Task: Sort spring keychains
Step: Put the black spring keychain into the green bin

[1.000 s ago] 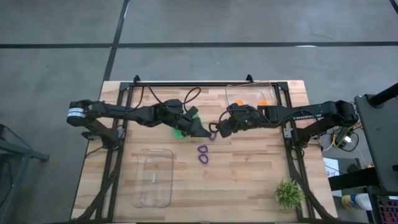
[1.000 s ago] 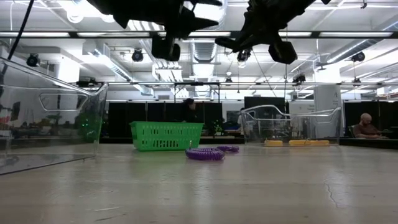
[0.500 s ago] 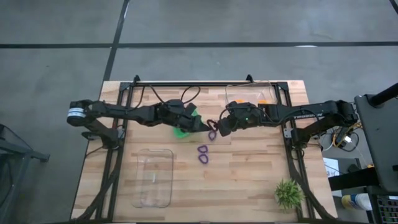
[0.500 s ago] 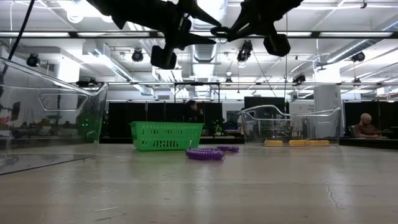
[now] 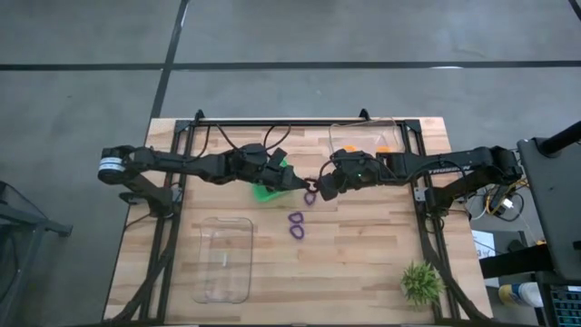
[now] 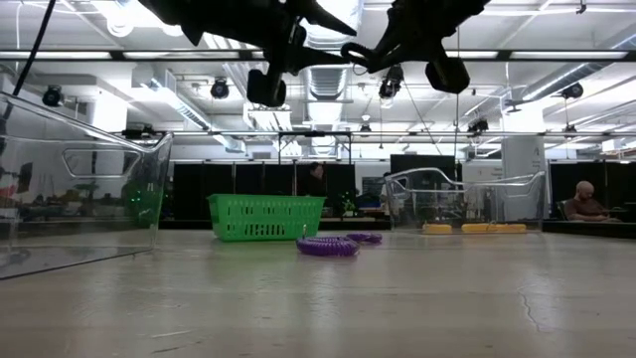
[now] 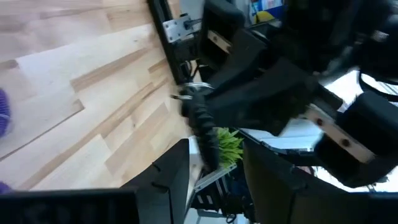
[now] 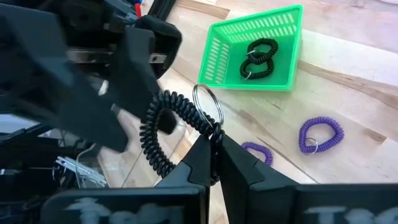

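Arms meet above the tabletop's middle: right end effector (image 8: 211, 163) pinches a black spring keychain (image 8: 165, 134) aloft, while left end effector (image 5: 296, 182), fingers spread, faces it; the keychain's lower coil is partly hidden.

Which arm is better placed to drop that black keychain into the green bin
Probably the left. The right gripper holds the black keychain, but the left gripper reaches for it and hangs beside the green bin.

Both dark arms reach in from the bench's side edges and meet high above its middle. The right gripper (image 8: 211, 163) is closed tight. The left gripper (image 5: 298, 181) points at it.
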